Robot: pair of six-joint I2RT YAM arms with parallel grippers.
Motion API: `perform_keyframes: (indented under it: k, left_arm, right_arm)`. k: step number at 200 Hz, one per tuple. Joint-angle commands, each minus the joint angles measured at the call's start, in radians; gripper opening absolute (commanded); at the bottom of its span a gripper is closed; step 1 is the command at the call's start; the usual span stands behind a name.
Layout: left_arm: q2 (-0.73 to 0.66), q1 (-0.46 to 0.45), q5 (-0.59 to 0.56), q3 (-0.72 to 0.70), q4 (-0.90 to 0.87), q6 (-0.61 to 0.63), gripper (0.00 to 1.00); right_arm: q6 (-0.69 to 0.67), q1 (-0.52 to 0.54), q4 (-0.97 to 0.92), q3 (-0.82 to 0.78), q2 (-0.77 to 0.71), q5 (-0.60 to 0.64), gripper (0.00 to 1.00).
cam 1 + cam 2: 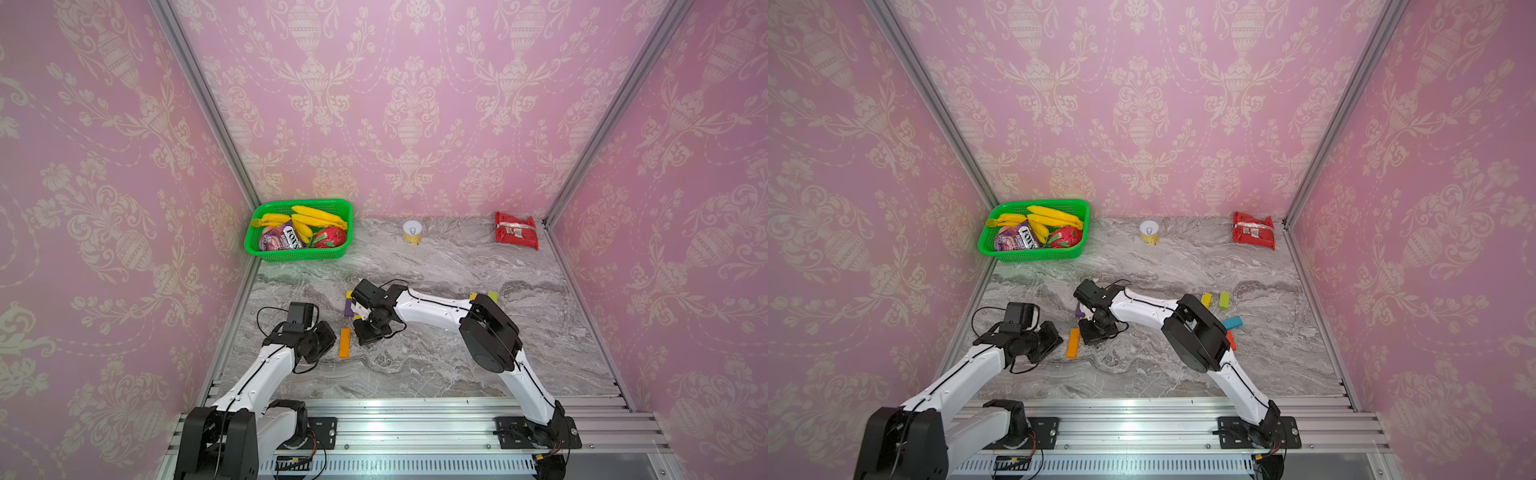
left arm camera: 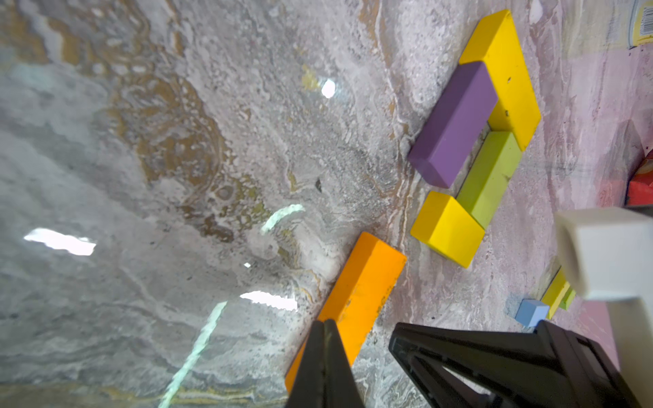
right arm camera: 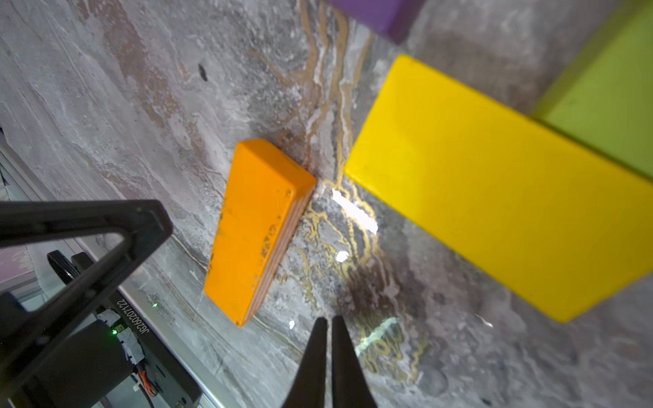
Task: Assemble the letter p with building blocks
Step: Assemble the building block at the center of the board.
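Observation:
A part-built group of building blocks lies mid-table: a purple block (image 2: pixel 456 123), a long yellow block (image 2: pixel 505 70), a lime green block (image 2: pixel 491 176) and a short yellow block (image 2: pixel 447 229) (image 3: pixel 494 183). An orange block (image 1: pixel 344 343) (image 2: pixel 360 293) (image 3: pixel 258 229) lies apart, just in front of them. My left gripper (image 2: pixel 324 323) is shut and empty, its tips over the orange block's near end. My right gripper (image 3: pixel 327 319) is shut and empty above bare table beside the orange block. Loose yellow (image 1: pixel 1206 299), lime (image 1: pixel 1224 300), light blue (image 1: pixel 1232 322) and red (image 1: pixel 1230 340) blocks lie behind the right arm.
A green basket (image 1: pixel 299 253) with bananas and packets stands at the back left. A small can (image 1: pixel 412 232) stands at the back middle and a red snack packet (image 1: pixel 516 230) at the back right. Pink walls close three sides; an aluminium rail (image 1: pixel 415 415) runs along the front.

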Motion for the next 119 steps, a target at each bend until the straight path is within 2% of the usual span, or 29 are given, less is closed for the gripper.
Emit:
perform_keyframes:
  k: [1,62,119]
  left_arm:
    - [-0.021,-0.009,0.034,-0.033,-0.034,0.015,0.00]
    - [0.026,-0.018,0.070,-0.085,0.067,-0.007,0.00]
    - [0.093,-0.020,0.078,-0.059,0.091,0.004,0.00]
  right_arm:
    - [-0.019,0.014,-0.012,0.021,-0.006,-0.015,0.09]
    - [-0.027,0.021,-0.031,0.104,0.060,-0.048,0.09]
    - [-0.022,0.018,-0.073,0.162,0.112,-0.057,0.10]
